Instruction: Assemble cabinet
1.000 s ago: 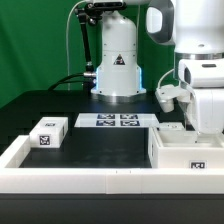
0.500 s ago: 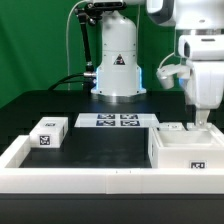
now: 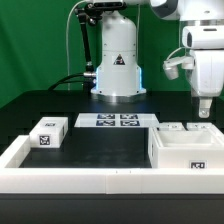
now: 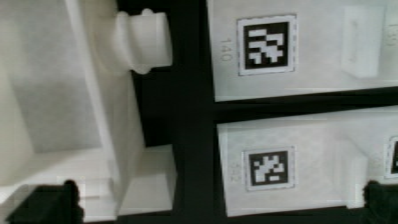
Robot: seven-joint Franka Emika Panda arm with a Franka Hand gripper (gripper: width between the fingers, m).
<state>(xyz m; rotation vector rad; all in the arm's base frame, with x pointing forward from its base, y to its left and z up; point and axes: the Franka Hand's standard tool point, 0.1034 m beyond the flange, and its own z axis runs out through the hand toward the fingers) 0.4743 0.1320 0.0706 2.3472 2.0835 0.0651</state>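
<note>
The cabinet body [image 3: 190, 152], a white open box with a tag on its front, stands at the exterior view's right. Two small white tagged panels [image 3: 170, 128] [image 3: 196, 128] lie just behind it. My gripper [image 3: 203, 108] hangs open above these panels and touches nothing. In the wrist view the cabinet body [image 4: 54, 100] shows a round knob [image 4: 139, 40]. Beside it lie the two tagged panels [image 4: 267, 50] [image 4: 267, 165]. My gripper [image 4: 217, 205] has its dark fingertips [image 4: 59, 203] wide apart, with nothing held between them.
Another white tagged block [image 3: 48, 133] sits at the exterior view's left on the black table. The marker board [image 3: 118, 121] lies at the back centre before the robot base [image 3: 118, 60]. A low white rim [image 3: 20, 152] frames the table.
The arm has risen and shifted toward the exterior view's right, from low beside the cabinet body to above the panels. The jaws stayed open.
</note>
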